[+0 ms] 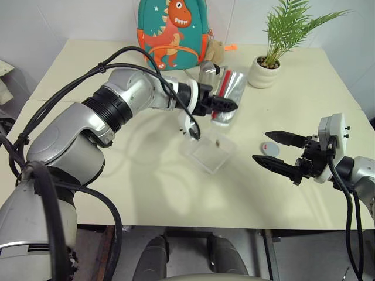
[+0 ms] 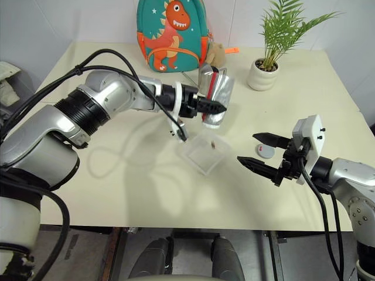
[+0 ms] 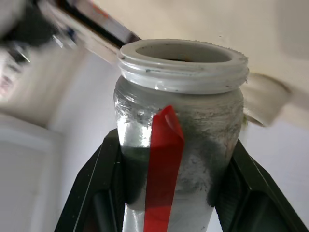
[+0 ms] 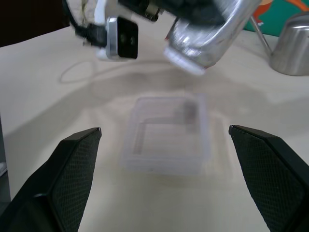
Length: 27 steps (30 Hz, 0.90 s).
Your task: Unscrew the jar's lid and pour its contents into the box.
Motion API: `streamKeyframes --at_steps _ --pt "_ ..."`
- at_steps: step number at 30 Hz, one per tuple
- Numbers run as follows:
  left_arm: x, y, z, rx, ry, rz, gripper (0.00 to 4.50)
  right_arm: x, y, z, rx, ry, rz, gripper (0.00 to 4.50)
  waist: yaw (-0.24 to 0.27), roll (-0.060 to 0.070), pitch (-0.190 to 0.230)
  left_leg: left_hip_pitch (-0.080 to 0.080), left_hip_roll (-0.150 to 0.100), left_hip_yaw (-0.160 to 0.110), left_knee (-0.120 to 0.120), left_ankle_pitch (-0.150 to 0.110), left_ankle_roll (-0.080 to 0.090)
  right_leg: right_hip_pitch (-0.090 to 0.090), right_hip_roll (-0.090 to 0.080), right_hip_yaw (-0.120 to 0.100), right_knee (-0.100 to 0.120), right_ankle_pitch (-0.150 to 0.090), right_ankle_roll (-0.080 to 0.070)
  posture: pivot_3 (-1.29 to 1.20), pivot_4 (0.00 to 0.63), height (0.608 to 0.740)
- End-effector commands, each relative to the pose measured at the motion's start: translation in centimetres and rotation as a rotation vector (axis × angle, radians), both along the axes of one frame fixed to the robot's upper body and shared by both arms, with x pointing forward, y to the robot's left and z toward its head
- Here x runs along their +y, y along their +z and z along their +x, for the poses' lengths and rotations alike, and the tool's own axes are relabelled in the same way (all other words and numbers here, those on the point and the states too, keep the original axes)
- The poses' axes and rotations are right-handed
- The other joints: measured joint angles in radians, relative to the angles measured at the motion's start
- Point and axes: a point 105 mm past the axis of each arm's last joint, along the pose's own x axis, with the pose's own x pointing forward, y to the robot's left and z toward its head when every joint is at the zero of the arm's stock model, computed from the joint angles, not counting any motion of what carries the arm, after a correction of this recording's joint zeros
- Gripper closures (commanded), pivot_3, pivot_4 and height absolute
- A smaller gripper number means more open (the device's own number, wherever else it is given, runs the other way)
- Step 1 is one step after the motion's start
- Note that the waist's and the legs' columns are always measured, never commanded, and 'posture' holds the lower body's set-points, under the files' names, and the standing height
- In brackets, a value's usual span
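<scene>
We are extending our silver-and-black left arm across toward our right, its black two-fingered left gripper clamping shut on what it carries. Our black two-fingered right gripper is hanging level, fingers spread wide, empty.

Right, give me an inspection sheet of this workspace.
Surface: cream table, dry, two tops joined.
Job's things: jar open, tipped mouth-down over the box; brown pellet in the box; lid on the table.
Clutter: steel can, dinosaur backpack, potted plant.
Grippers: left gripper shut on the jar; right gripper open, empty.
Cables: black cables along the left arm.
Surroundings: white wall behind.
</scene>
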Motion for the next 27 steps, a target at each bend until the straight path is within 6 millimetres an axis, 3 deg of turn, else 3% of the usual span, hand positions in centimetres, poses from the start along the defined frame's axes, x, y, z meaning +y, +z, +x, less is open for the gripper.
streamKeyframes --at_steps 1,5,9,15,18,24,27 --pt "-0.3 1.9 -1.1 -0.073 -0.122 -0.009 2.61 0.0 1.3 -0.4 -0.066 -0.003 0.006 0.04 0.001 0.000 0.000 0.000 0.000 0.000 0.000 0.000 0.000 0.000 0.000 0.000 0.000 0.000 0.000 0.00 0.150 0.740" --pt "-0.6 3.5 -1.2 -0.083 -0.147 -0.046 2.61 0.3 1.2 -0.4 -0.065 0.001 0.013 0.04 0.011 0.000 0.000 0.000 0.000 0.000 0.000 0.000 0.000 0.000 0.000 0.000 0.000 0.000 0.000 0.00 0.150 0.740" --pt "-0.5 4.2 -1.3 0.047 -0.109 -0.115 2.61 0.3 1.2 -0.4 -0.064 0.005 0.011 0.04 0.017 0.000 0.000 0.000 0.000 0.001 0.000 0.000 0.000 0.000 0.000 0.000 -0.001 0.000 0.000 0.00 0.150 0.740" --pt "2.5 5.9 2.4 0.738 0.271 -0.659 2.61 0.3 1.4 -0.7 -0.065 0.028 0.001 0.04 0.014 0.001 0.000 0.000 0.000 0.003 0.000 0.000 0.000 0.000 -0.001 0.000 0.000 0.000 0.000 0.00 0.150 0.740" --pt "5.4 6.1 5.0 1.154 0.387 -1.049 2.61 0.2 1.9 -0.8 -0.072 0.049 0.002 0.04 0.013 0.001 -0.001 0.002 0.001 0.004 0.000 0.000 0.000 0.000 -0.001 0.000 0.000 0.000 -0.001 0.00 0.150 0.740" --pt "9.9 3.3 5.7 1.865 0.275 -1.517 2.61 -0.1 2.4 -0.1 -0.074 0.084 -0.030 0.04 0.006 0.001 0.000 0.001 0.001 0.003 0.002 0.000 0.000 -0.001 -0.001 0.001 0.008 0.000 -0.001 0.00 0.150 0.740" --pt "11.2 2.1 5.0 2.032 0.222 -1.611 2.61 0.0 2.6 0.3 -0.073 0.105 -0.040 0.04 0.004 0.001 -0.001 0.001 0.001 0.002 0.003 0.000 0.000 -0.001 0.000 0.001 0.010 0.000 -0.001 0.00 0.150 0.740"
